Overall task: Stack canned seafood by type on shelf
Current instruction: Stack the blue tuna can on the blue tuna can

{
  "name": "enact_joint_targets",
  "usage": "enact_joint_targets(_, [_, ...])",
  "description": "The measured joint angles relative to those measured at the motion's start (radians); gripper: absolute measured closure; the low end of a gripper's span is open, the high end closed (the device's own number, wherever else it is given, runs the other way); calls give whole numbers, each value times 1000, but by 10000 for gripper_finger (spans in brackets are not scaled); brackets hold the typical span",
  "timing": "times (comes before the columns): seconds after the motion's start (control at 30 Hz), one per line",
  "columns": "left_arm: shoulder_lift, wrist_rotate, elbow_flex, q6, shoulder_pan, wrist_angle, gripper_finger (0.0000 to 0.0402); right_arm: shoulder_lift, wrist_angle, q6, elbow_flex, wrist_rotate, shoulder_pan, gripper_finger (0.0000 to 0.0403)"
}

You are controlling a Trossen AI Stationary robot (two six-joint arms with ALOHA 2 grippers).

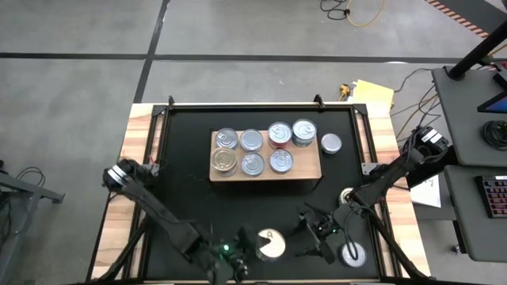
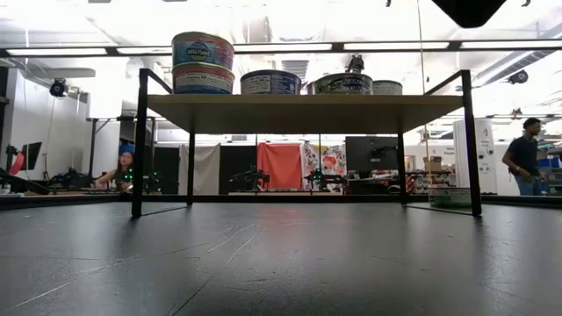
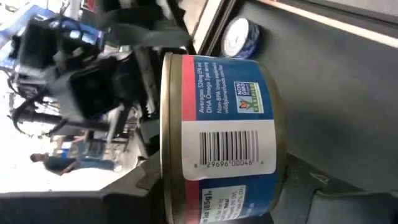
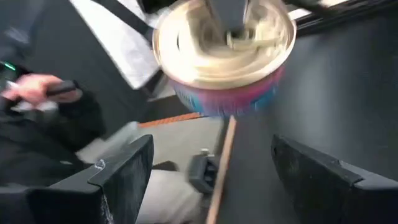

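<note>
- Seven tins (image 1: pixel 251 141) are seen on the wooden shelf (image 1: pixel 305 169); another tin (image 1: pixel 331 143) lies just beside it.
- A gold-lidded tin (image 1: pixel 270 244) is gripped by the left claw (image 1: pixel 252 252), well apart from the shelf.
- The right claw (image 1: pixel 321 231) is held open, empty, near that tin.

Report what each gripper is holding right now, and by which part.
The left gripper holds a gold-lidded can by its flat ends, one finger on each. The right gripper is open and holds nothing.
</note>
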Motion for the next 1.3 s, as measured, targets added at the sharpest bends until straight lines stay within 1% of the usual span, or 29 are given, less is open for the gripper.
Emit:
enact_joint_targets(0.1, [-81, 15, -103, 3, 11, 67, 229, -8, -36, -82, 0, 55, 14, 89])
enact_joint_targets(0.2, [-153, 18, -236, 31, 9, 169, 229, -6, -45, -166, 0, 104, 22, 95])
enact_joint_targets(0.33, [-230, 19, -442, 101, -5, 443, 229, -2, -49, -301, 0, 156, 23, 104])
enact_joint_targets(0.43, [-245, 15, -559, 225, -27, 681, 229, -1, -49, -427, 0, 178, 23, 111])
enact_joint_targets(0.57, [-245, 18, -656, 402, -55, 960, 229, -1, -32, -643, 1, 207, 23, 118])
enact_joint_targets(0.63, [-247, 0, -694, 473, -58, 1091, 229, -1, -30, -746, 10, 223, 23, 120])
enact_joint_targets(0.73, [-247, -19, -749, 555, -53, 1225, 229, -1, -23, -830, 23, 225, 21, 125])
enact_joint_targets(0.83, [-253, -16, -801, 594, -43, 1286, 229, 0, -2, -898, 38, 224, 4, 132])
enact_joint_targets(0.97, [-272, -9, -848, 600, -29, 1302, 229, 2, -4, -982, 62, 227, -27, 142])
enact_joint_targets(1.07, [-297, -9, -855, 635, -15, 1303, 229, 19, -4, -1066, 90, 227, -48, 151])
enact_joint_targets(1.13, [-315, -3, -857, 676, -3, 1302, 229, 39, -4, -1151, 115, 232, -58, 156])
enact_joint_targets(1.2, [-332, 40, -857, 693, 15, 1301, 229, 61, -7, -1246, 143, 293, -58, 161])
enact_joint_targets(1.3, [-352, 130, -857, 644, 41, 1296, 229, 98, -12, -1336, 200, 436, -58, 163])
